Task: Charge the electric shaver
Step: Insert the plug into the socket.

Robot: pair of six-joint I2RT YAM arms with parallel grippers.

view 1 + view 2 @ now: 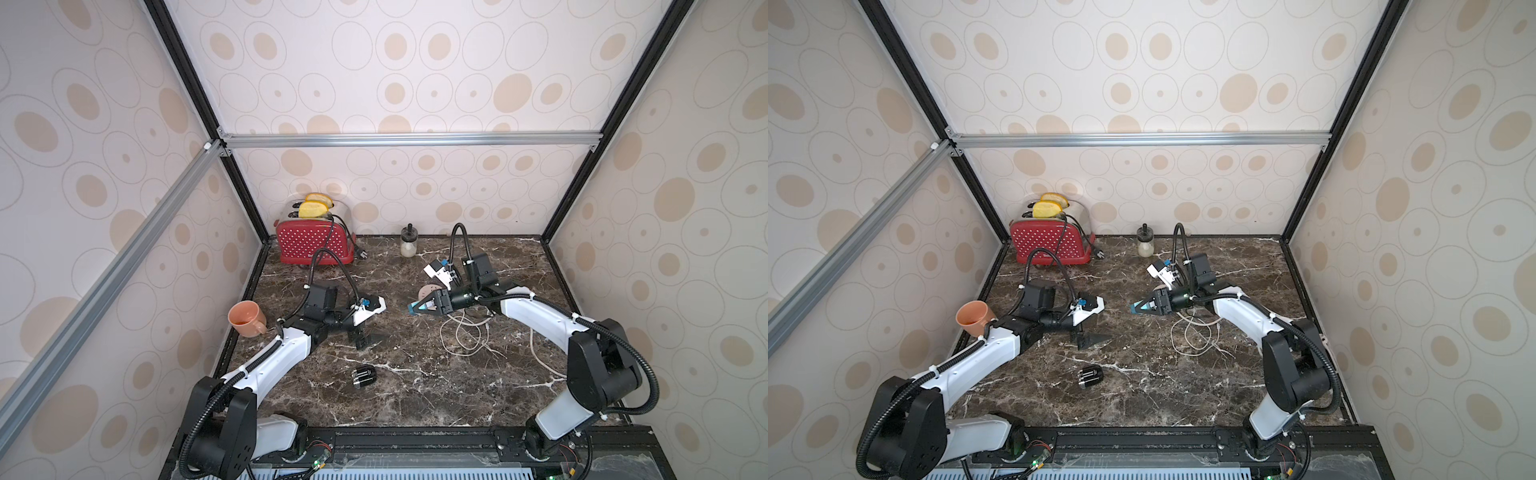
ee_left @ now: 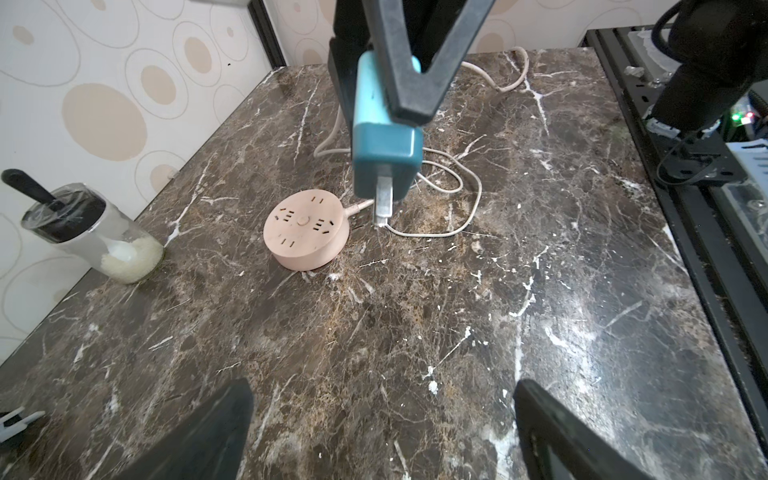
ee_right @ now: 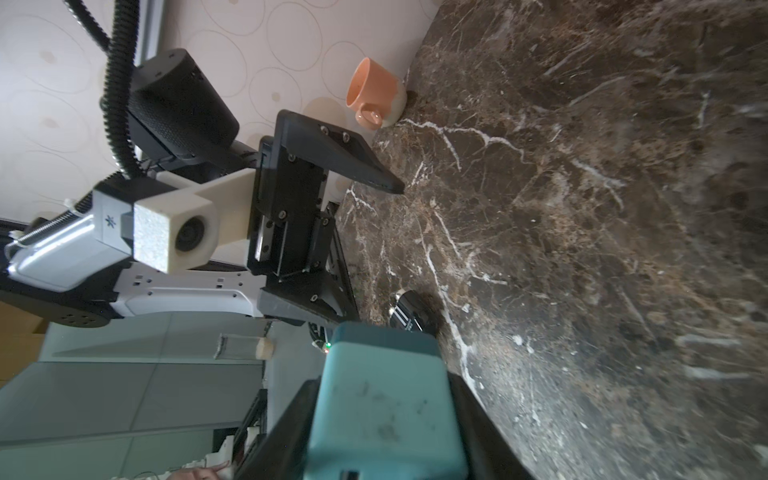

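While the right claw point(image 1: 417, 308) clamps a teal cube-shaped plug adapter point(image 1: 414, 308), top views: the arm is held level above the dark veined marble tabletop point(image 1: 436, 390). The adapter sits near a round pink socket disc point(image 1: 429, 290), which is half hidden behind the claw. A loose white cable point(image 1: 461, 338) is coiled under the wrist.
Shaver, top views: the stubby black electric shaver with silvery stripes point(image 1: 364, 377) lies on its side on the marble near the front edge, well apart from both claws.
Left claw, top views: the left claw point(image 1: 368, 338) is low over the marble, between shaver and disc, with nothing in it.
Left wrist view: its own fingers point(image 2: 216, 428) are spread wide with bare marble between them. Ahead, the adapter point(image 2: 384, 153) has its metal prongs facing this camera, while the slots of the disc point(image 2: 305, 235) face up. The adapter appears clear of the disc.
Right wrist view: the adapter point(image 3: 382, 407) is pinched between two black jaws. Beyond it are the released left claw point(image 3: 370, 253) and part of the shaver point(image 3: 411, 311).
Step in hand: judged to be plugging the adapter into the disc. The shaver is untouched, and I can see no lead to it.
Next move: calls for turning the prongs downward, lining them up with a slot pair and pressing straight in. The disc may skid, so the left claw could steady it.
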